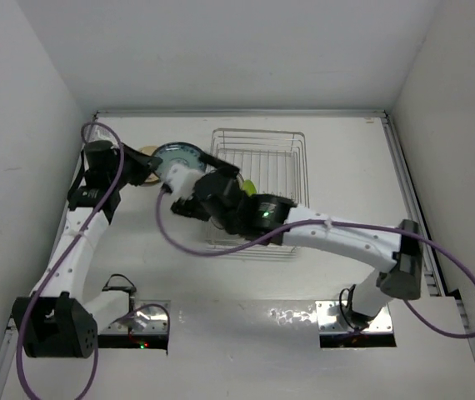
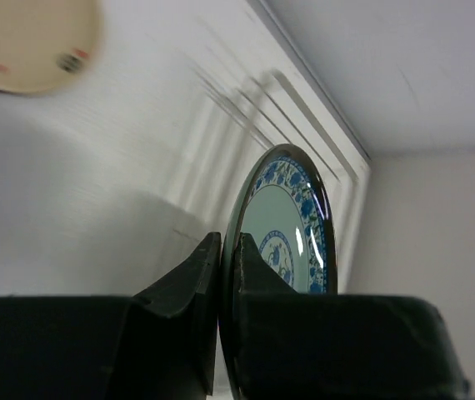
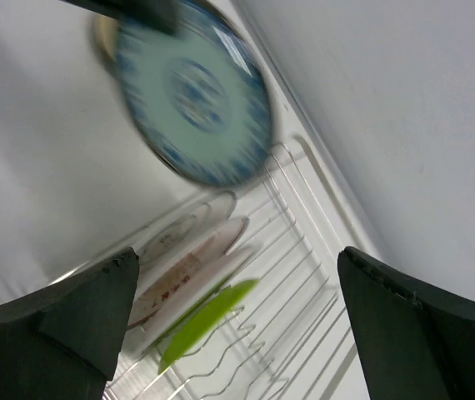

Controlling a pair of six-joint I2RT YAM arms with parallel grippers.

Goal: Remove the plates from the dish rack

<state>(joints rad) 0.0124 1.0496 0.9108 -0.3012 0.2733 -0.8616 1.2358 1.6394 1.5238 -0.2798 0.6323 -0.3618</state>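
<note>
My left gripper (image 1: 161, 163) is shut on a blue-patterned plate (image 2: 292, 233), holding it by its rim above the table left of the dish rack (image 1: 275, 146); the plate also shows in the top view (image 1: 179, 156) and the right wrist view (image 3: 196, 96). My right gripper (image 3: 233, 308) is open and empty above the rack's near left part. Below it, several plates stand in the rack: white ones with red patterns (image 3: 183, 267) and a lime green one (image 3: 208, 317). The green plate shows in the top view (image 1: 247, 187).
A cream plate (image 2: 29, 42) lies flat on the table at the back left, also in the top view (image 1: 146, 153). White walls enclose the table on three sides. The rack's far half (image 3: 321, 250) is bare wire.
</note>
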